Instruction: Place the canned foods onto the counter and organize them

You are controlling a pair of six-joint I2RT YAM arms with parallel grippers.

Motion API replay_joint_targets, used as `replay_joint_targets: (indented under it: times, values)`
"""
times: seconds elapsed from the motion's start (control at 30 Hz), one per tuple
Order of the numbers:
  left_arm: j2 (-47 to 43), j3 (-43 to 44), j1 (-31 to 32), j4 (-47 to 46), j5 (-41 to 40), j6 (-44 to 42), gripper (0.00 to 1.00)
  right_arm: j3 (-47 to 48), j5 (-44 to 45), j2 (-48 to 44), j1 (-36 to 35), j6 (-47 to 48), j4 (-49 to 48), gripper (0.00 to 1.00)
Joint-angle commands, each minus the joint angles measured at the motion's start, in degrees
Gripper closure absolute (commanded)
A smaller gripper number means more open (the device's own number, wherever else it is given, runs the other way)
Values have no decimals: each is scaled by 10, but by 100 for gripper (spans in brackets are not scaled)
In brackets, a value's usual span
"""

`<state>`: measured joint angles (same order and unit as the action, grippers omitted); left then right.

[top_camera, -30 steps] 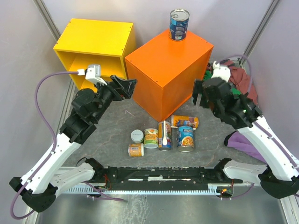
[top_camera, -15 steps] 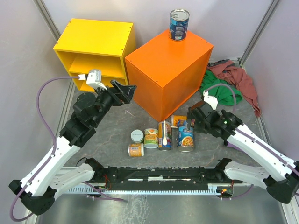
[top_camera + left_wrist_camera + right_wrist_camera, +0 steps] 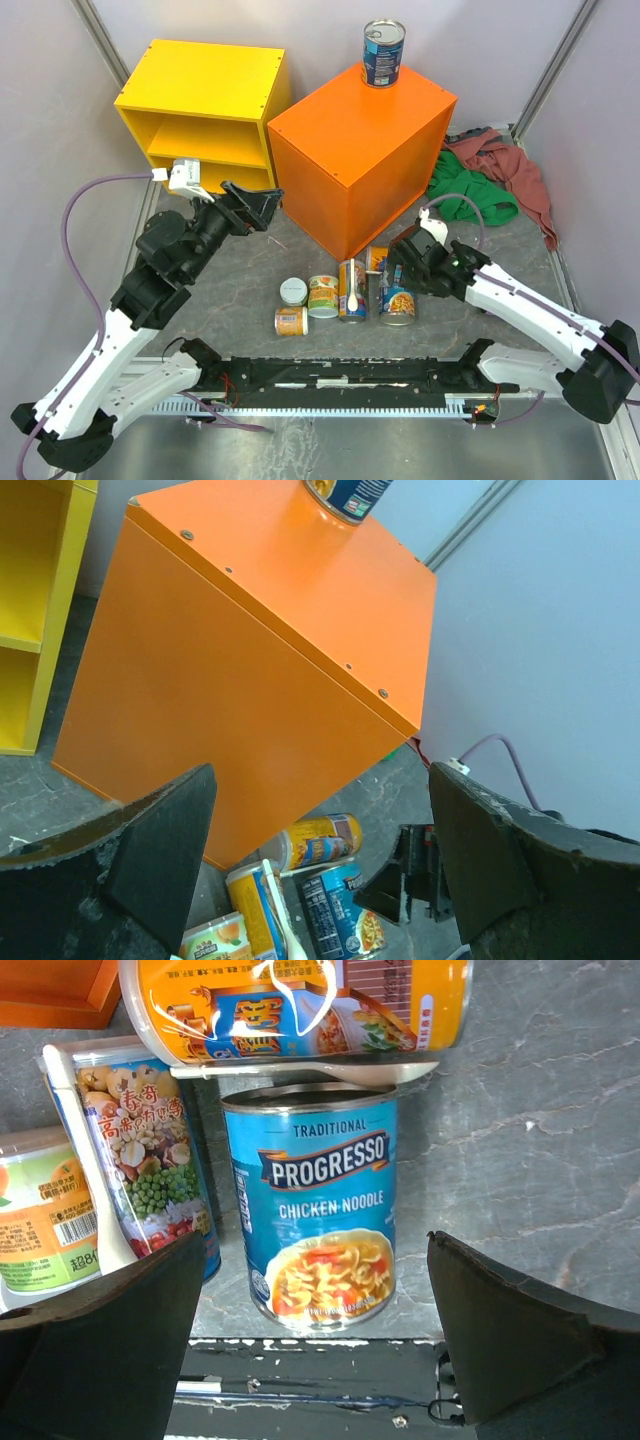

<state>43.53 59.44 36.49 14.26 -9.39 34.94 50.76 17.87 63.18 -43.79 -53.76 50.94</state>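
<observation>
The orange counter (image 3: 360, 150) carries one upright blue can (image 3: 383, 52) at its back corner. Several more cans stand or lie on the grey floor in front of it. Among them are a blue Progresso soup can (image 3: 318, 1220), a yellow-orange can (image 3: 300, 1005) lying on its side, and a tall can (image 3: 135, 1140) printed with vegetables. My right gripper (image 3: 315, 1340) hangs open just over the Progresso can (image 3: 397, 300), a finger on either side and touching nothing. My left gripper (image 3: 262, 203) is open and empty in the air by the counter's left face (image 3: 250, 650).
A yellow open-fronted shelf unit (image 3: 205, 105) stands left of the counter. Green and red cloths (image 3: 490, 180) are heaped to its right. A white spoon (image 3: 352, 288) lies on the tall can. A black rail (image 3: 340, 375) runs along the near edge, and walls close in the sides.
My right arm has swung down from beside the counter's right face to just over the cans on the floor. My left arm has drawn back slightly to the left. Both grippers stay open.
</observation>
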Motion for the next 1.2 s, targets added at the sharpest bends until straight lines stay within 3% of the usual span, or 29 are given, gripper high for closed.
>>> replay_joint_targets:
  times: [0.0, 0.9, 0.97, 1.1, 1.17]
  values:
    - [-14, 11, 2, 2, 22, 18, 7, -9, -14, 26, -4, -6, -58, 1]
    - [-25, 17, 2, 24, 24, -5, 7, 24, 6, 243, 12, 62, -122, 2]
    - [-19, 20, 2, 24, 28, -5, 7, 25, 5, 242, 15, 67, -125, 13]
    - [-7, 24, 2, 22, 32, -4, 7, 15, -4, 231, 20, 74, -136, 51]
    - [-6, 23, 2, 17, 31, -4, 7, 12, -8, 228, 20, 81, -136, 64]
